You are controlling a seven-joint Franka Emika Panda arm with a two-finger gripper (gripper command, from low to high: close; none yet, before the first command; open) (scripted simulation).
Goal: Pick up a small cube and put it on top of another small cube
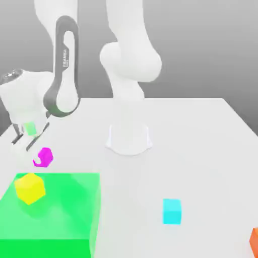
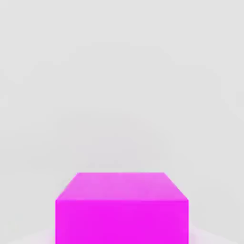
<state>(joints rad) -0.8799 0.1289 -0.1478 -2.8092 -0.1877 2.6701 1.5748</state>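
Observation:
The small cube [image 1: 45, 156] is bright magenta and is held above the white table at the exterior view's left. My gripper [image 1: 37, 151] comes down on it from the upper left, at the end of the white hand [image 1: 22, 103], and is shut on this cube. In the hand view the magenta cube [image 2: 121, 209] sits very close and centred, with a faint pink reflection on either side of it. A yellow cube [image 1: 30, 188] lies just below it in the exterior view. A cyan cube [image 1: 172, 210] stands far off towards the exterior view's right.
A large translucent green block [image 1: 65, 216] covers the lower left corner, with the yellow cube on it. The arm's white base [image 1: 129, 138] stands mid-table. An orange object [image 1: 254, 241] pokes in at the lower right edge.

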